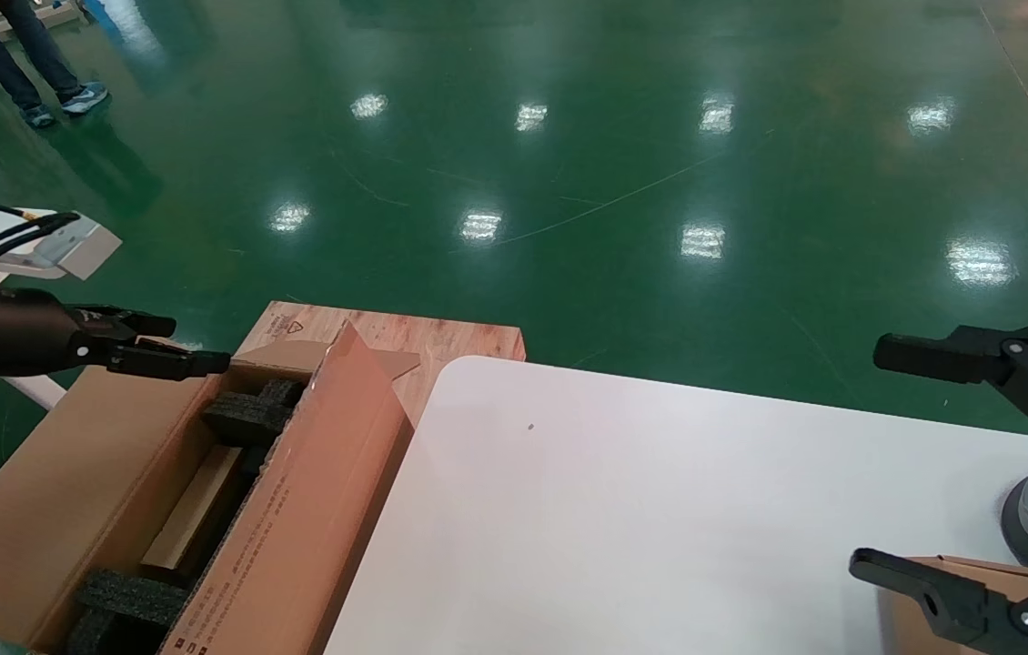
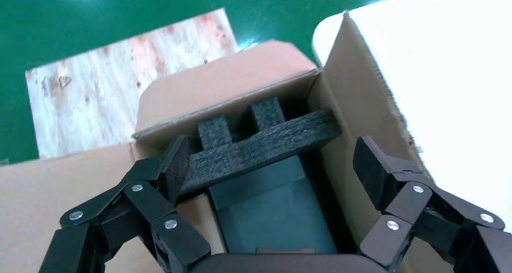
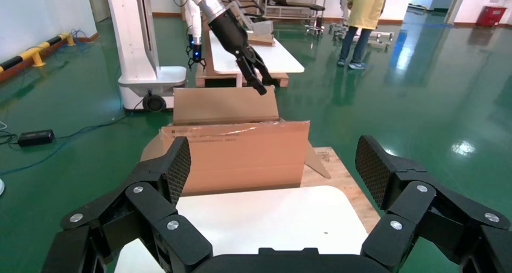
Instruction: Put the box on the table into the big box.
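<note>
Right arm nearest the box; big box sits far across on the left.

Head: right gripper (image 1: 878,455) spread wide, empty, box (image 1: 978,582) just under it at the table (image 1: 614,509) corner. Left wrist: left gripper (image 2: 268,164) released over the big box (image 2: 338,104). Right wrist: big box (image 3: 241,155) lies straight ahead past the table.

I see bright, even overhead light. The glossy green floor (image 1: 660,182) throws back rows of white glare patches from ceiling lamps. The table (image 1: 660,509) is nearly blown out and shadows on it are faint. The big box (image 1: 114,473) is fairly well lit inside, its foam (image 2: 265,143) easy to read. My near fingers (image 3: 175,164) look slightly soft.
</note>
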